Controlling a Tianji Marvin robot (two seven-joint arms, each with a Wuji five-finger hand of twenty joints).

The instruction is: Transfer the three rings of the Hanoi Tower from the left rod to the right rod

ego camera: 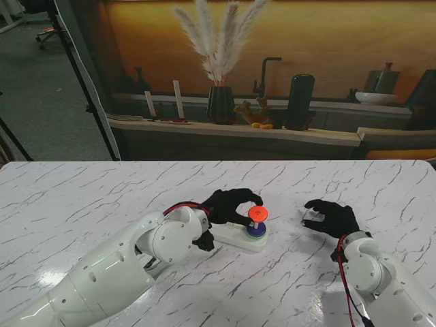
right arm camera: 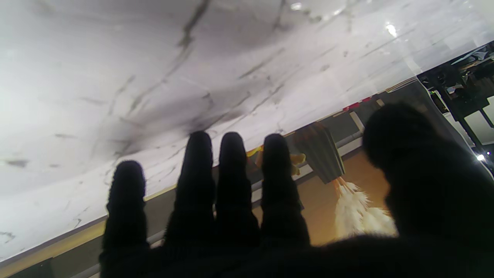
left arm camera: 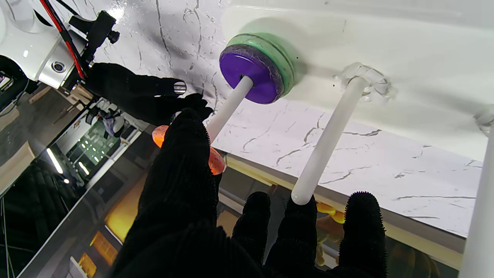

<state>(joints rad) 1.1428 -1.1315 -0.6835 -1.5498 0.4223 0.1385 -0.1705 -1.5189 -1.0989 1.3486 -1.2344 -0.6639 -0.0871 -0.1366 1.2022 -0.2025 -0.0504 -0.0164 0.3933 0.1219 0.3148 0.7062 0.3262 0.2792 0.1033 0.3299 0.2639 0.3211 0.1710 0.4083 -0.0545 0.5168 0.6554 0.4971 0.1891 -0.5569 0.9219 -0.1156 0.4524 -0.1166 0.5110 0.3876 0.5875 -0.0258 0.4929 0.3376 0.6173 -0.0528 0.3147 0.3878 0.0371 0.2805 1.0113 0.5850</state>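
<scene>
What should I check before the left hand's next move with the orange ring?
1. Left hand fingers closed on the orange ring: ok.
2. Orange ring centred on the rod tip: cannot tell, the fingers hide it.
3. Purple ring seated flat on the green ring: ok.
4. Middle rod bare: ok.
5. Right hand open and apart from the base: ok.

- The counter [ego camera: 82, 197] is showing white marble with dark grey veins.
- The orange ring [ego camera: 257, 214] is glowing bright orange.
- The purple ring [left arm camera: 252, 75] is showing deep purple, and the green ring [left arm camera: 279, 52] is showing pale green.
- The base [ego camera: 235, 238] and the rods [left arm camera: 328, 143] are showing plain white.
- The left hand [ego camera: 228, 204] and the right hand [ego camera: 334, 216] are wearing black gloves.
- The arms [ego camera: 116, 272] are showing glossy white, with a red cable [ego camera: 182, 206].
</scene>
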